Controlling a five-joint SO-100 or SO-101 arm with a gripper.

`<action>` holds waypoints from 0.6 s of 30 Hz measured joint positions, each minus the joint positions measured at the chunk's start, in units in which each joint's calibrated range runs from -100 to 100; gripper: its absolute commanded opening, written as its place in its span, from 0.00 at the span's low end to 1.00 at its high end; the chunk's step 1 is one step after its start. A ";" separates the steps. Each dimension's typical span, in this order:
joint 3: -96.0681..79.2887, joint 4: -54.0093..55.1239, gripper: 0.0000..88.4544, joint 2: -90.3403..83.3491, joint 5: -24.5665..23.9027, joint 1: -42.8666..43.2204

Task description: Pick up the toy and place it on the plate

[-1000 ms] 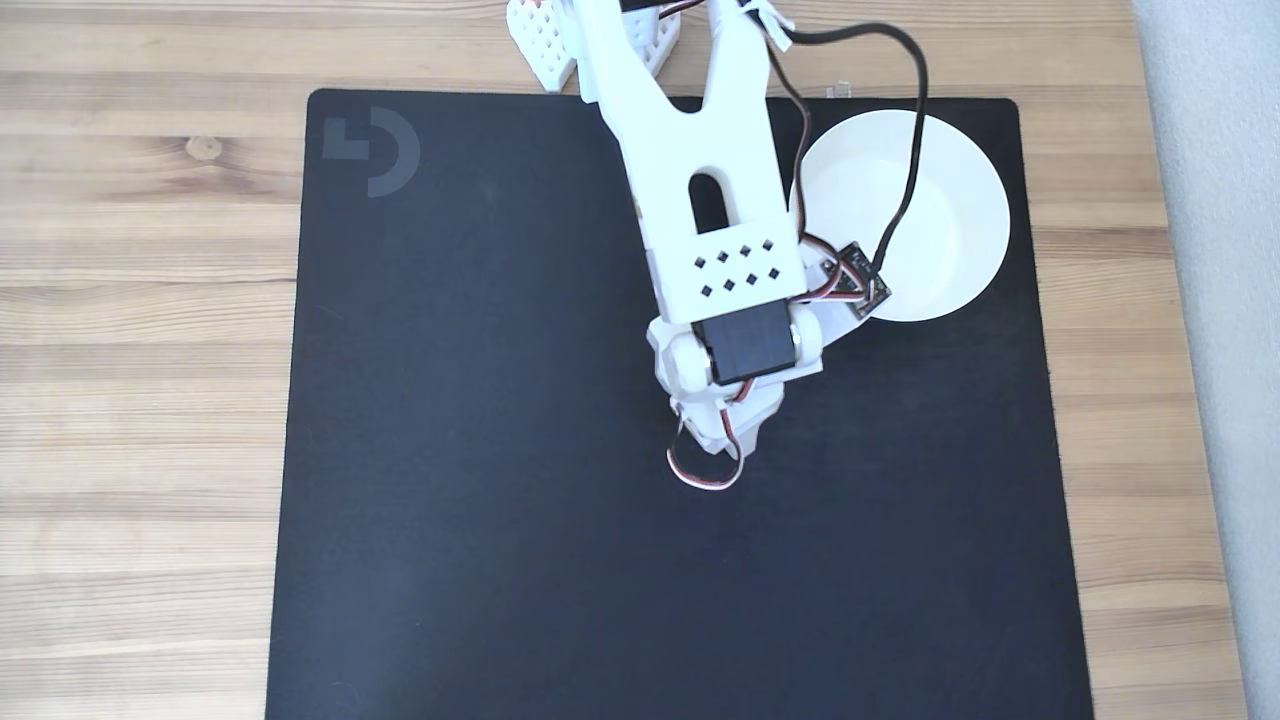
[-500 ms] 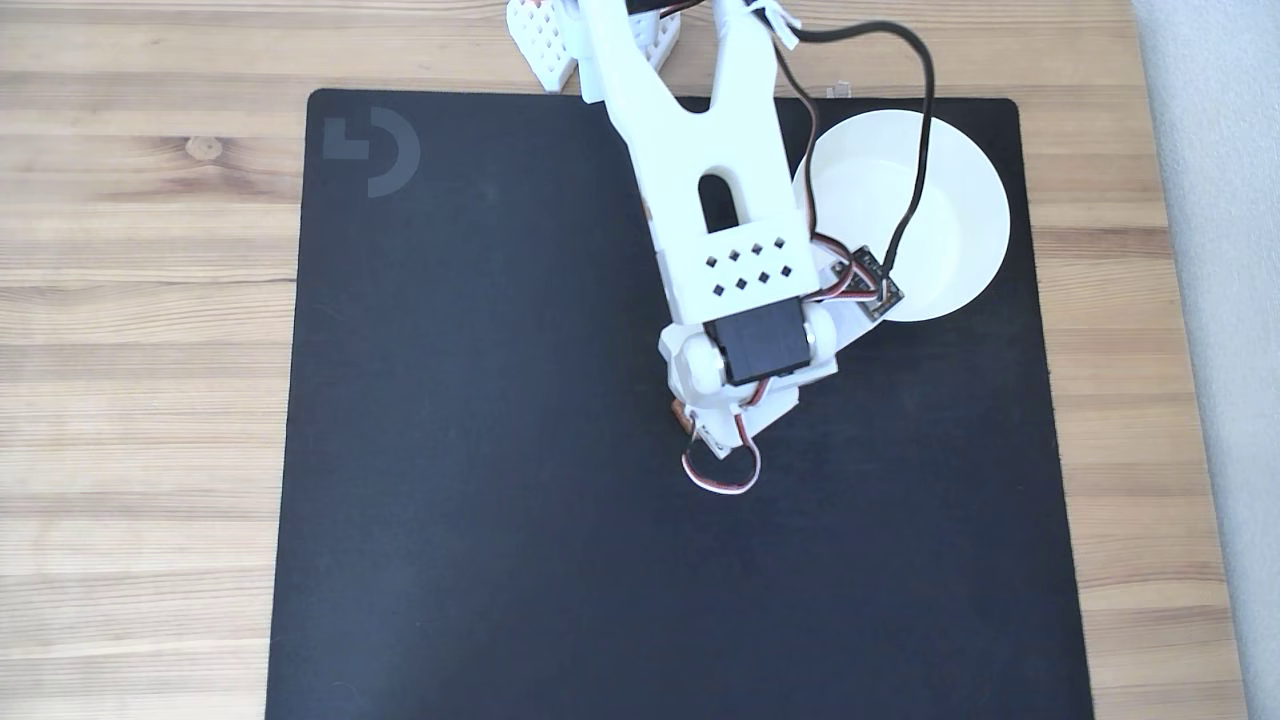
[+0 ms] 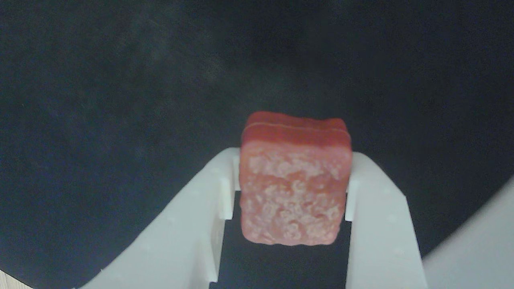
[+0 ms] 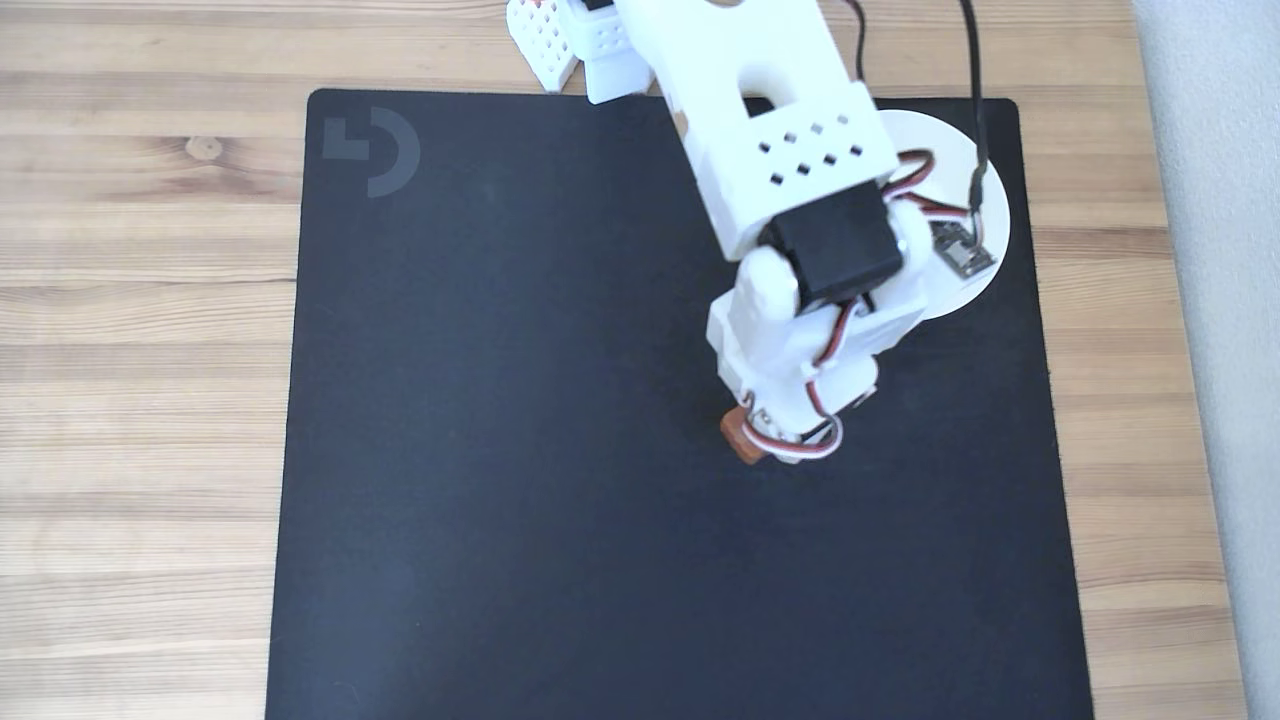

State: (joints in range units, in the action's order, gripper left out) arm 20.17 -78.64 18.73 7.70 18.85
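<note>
Here, no readable writing, just a grey logo mark on the black mat | my gripper clamps the toy from both sides, lifted over the mat | plate at mat's far-right corner, mostly hidden behind my arm | wooden worktop beneath.

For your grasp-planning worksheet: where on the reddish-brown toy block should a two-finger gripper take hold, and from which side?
Grip the toy across its two narrow side edges, approaching from above. It is flat and small, so its edges fit between the fingers, as the gripper shows, shut on it.
</note>
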 measured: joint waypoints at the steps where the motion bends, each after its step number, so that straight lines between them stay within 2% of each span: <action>1: 0.00 -0.17 0.03 -1.17 -0.62 0.50; 9: -3.21 1.18 0.03 -15.82 -7.82 5.08; 18: -36.09 17.73 0.03 -38.13 -13.49 17.81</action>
State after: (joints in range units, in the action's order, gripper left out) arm -15.92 -60.91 -19.40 -5.79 36.66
